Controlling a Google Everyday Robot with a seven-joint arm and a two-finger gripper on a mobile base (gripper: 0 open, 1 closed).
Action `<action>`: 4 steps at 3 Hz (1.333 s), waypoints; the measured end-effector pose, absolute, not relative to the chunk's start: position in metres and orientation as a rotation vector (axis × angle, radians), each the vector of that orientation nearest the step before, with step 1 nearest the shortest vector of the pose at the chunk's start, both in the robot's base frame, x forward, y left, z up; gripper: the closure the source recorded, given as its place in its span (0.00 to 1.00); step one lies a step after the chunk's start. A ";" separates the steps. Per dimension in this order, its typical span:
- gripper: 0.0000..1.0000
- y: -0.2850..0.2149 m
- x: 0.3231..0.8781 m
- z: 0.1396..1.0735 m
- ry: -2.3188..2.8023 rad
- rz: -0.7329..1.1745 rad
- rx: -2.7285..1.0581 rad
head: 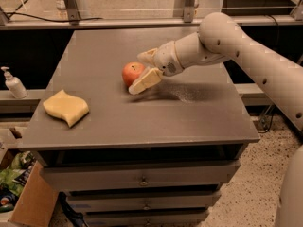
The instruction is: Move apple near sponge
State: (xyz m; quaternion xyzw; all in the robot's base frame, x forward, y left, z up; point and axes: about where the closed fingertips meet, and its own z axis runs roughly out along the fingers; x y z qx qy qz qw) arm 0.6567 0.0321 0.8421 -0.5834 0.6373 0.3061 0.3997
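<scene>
The red-orange apple (132, 73) sits on the grey table top (142, 117), near its middle. My gripper (144, 70) reaches in from the right and is open, with one pale finger (145, 81) in front of the apple and the other behind it, so the apple lies between them. The pale-yellow wavy sponge (66, 107) lies flat near the table's front left corner, well to the left of the apple.
A white pump bottle (13, 83) stands on a ledge left of the table. Drawers (142, 178) run below the table top. A cardboard box (28, 205) with clutter sits on the floor at lower left. A rail with metal posts runs behind.
</scene>
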 end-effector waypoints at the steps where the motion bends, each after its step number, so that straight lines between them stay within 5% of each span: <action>1: 0.39 0.037 0.658 0.838 1.629 0.789 -1.462; 3: 0.86 0.052 0.635 0.848 1.603 0.853 -1.473; 4: 1.00 0.077 0.609 0.861 1.535 0.901 -1.542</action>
